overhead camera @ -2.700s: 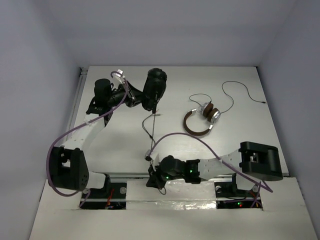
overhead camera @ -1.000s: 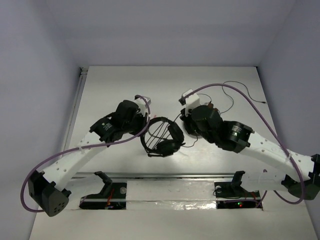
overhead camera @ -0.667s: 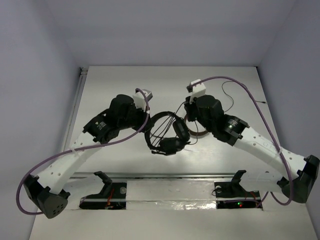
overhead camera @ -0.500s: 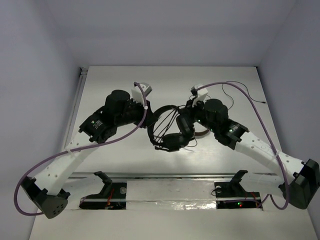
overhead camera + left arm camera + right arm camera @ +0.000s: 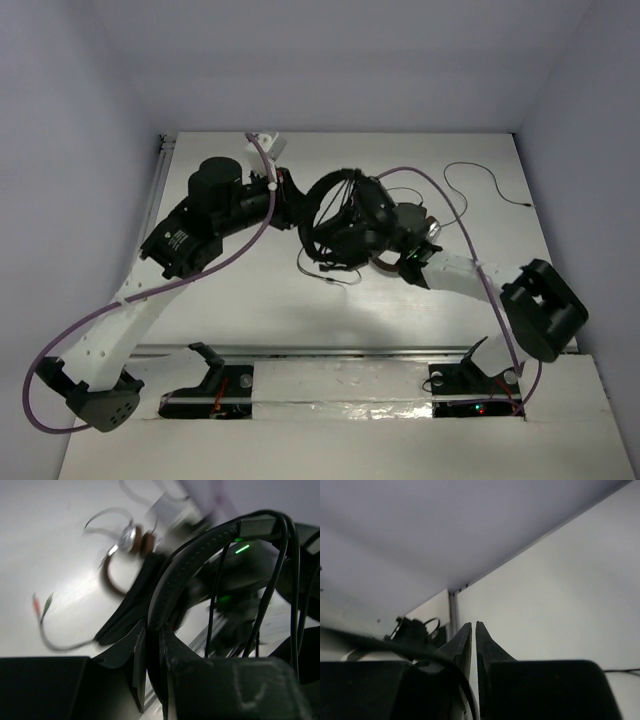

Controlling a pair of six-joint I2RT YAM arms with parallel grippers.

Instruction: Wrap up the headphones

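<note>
Mid-wrap: my left hand (image 5: 151, 630) clenched the headphones (image 5: 195, 550) by the headband, above the bench (image 5: 230, 290) toward twelve o'clock; my right hand (image 5: 473, 630) nearly closed, grip on the cable (image 5: 216, 590) untellable; next, I judged, loop the slack.

The left gripper (image 5: 151, 635) is seen at the bottom centre, its two dark fingers (image 5: 136, 650) closed upon the black headband of the headphones (image 5: 200, 545). The band is pinched between the fingertips and is carried up and to the right in a wide arc. Several thin black cable strands (image 5: 263, 610) are stretched across the inside of that arc. Behind them a dark housing (image 5: 250, 575) with two green lights is seen. On the white table (image 5: 60, 540) a pair of brown-banded headphones (image 5: 129, 536) with silver earcups is shown, blurred. Near the left edge a reddish plug (image 5: 35, 601) and a greenish plug (image 5: 48, 601) are found at the end of a thin cable above the table.
</note>
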